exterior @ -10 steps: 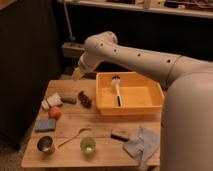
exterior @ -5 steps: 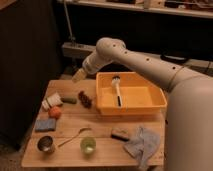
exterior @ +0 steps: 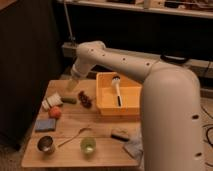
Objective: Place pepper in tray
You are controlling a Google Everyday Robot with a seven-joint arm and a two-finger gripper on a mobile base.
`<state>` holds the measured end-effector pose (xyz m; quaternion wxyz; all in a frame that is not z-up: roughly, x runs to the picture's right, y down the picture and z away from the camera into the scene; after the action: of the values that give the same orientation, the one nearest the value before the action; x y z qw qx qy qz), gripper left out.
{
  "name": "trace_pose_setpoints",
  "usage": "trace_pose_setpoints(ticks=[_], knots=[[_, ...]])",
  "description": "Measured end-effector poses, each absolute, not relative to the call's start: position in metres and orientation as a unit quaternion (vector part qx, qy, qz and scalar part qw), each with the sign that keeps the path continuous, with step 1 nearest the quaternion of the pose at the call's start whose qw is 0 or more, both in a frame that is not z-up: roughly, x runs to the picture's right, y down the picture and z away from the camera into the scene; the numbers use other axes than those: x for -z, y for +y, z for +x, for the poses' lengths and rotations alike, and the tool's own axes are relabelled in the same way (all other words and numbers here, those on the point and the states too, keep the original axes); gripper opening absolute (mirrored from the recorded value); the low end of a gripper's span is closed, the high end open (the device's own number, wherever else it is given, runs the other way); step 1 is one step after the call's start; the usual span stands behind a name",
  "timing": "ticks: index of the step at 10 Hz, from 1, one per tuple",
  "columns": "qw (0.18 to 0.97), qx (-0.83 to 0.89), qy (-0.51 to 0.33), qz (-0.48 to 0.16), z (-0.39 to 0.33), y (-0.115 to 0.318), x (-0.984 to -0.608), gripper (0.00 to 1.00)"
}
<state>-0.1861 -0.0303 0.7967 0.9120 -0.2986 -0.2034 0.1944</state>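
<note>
The gripper (exterior: 73, 86) hangs over the table's far-left corner, high up behind the pepper (exterior: 69, 100); I cannot tell whether it is clenched or released. The pepper lies on the tabletop near the left edge, between 1 white cup (exterior: 51, 103) and 1 dark cluster (exterior: 85, 99). It is outside the tray (exterior: 120, 109), which sits toward the far-right corner.

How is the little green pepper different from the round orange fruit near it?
The pepper is dark green; the fruit is orange-red. The pepper is long and thin; the fruit is round. The pepper lies closer to the tray than the fruit does. Both rest on the table, outside the tray. The pincer hangs high up behind the pepper.
</note>
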Motion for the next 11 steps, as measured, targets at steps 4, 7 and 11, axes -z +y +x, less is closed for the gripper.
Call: trace_pose_setpoints(ticks=[4, 7, 11], knots=[[0.916, -0.123, -0.204, -0.323, -0.216, 0.012, -0.847, 0.65], [0.915, -0.102, -0.197, -0.338, -0.23, 0.036, -0.87, 0.65], [0.916, -0.131, -0.162, -0.342, -0.228, 0.055, -0.896, 0.65]])
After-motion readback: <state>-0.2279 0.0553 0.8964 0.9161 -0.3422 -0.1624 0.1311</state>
